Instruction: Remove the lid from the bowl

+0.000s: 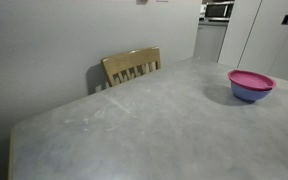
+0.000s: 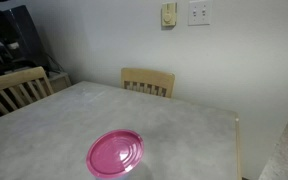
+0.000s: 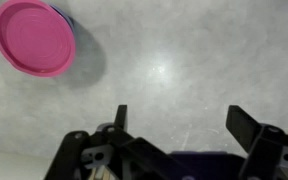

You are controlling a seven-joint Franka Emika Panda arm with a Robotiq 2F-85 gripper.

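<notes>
The magenta-pink lid (image 1: 250,78) lies flat on top of the light-blue bowl (image 1: 251,94) at the right side of the grey table. In an exterior view the lid (image 2: 115,153) covers the bowl, which is hidden beneath it. In the wrist view the lid (image 3: 32,38) sits at the top left with a sliver of the bowl (image 3: 69,25) showing at its edge. My gripper (image 3: 184,118) is open and empty, high above bare table, well away from the lid. The arm shows in only the second exterior view, at the top-left edge.
The grey table (image 1: 134,125) has a wooden chair (image 1: 132,66) at its far edge. Two wooden chairs (image 2: 149,81) (image 2: 14,88) stand by the table near the wall. A microwave (image 1: 219,11) sits at the back.
</notes>
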